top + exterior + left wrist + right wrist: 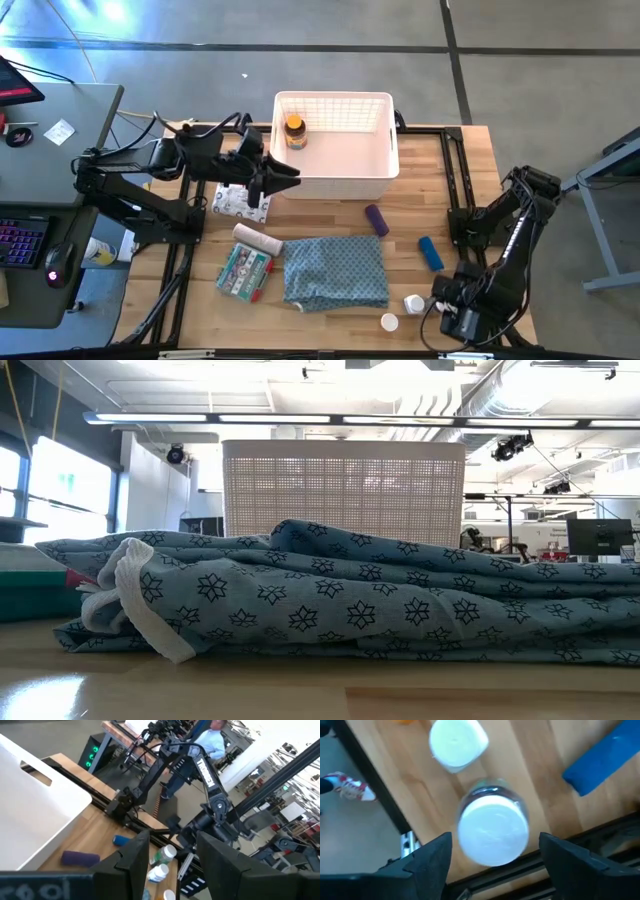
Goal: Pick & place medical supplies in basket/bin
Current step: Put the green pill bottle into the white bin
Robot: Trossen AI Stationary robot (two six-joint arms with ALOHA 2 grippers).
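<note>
My right gripper [492, 857] stood spread wide, a white pill bottle [492, 827] upright between its fingers, seemingly untouched; my left arm waited far off.

Right pincer [492, 851] gapes wide, low; left pincer [172, 852] half-parted, raised.

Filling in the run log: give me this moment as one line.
right end effector: open above white pill bottle | left end effector: open, empty, beside basket | in basket: amber bottle
</note>
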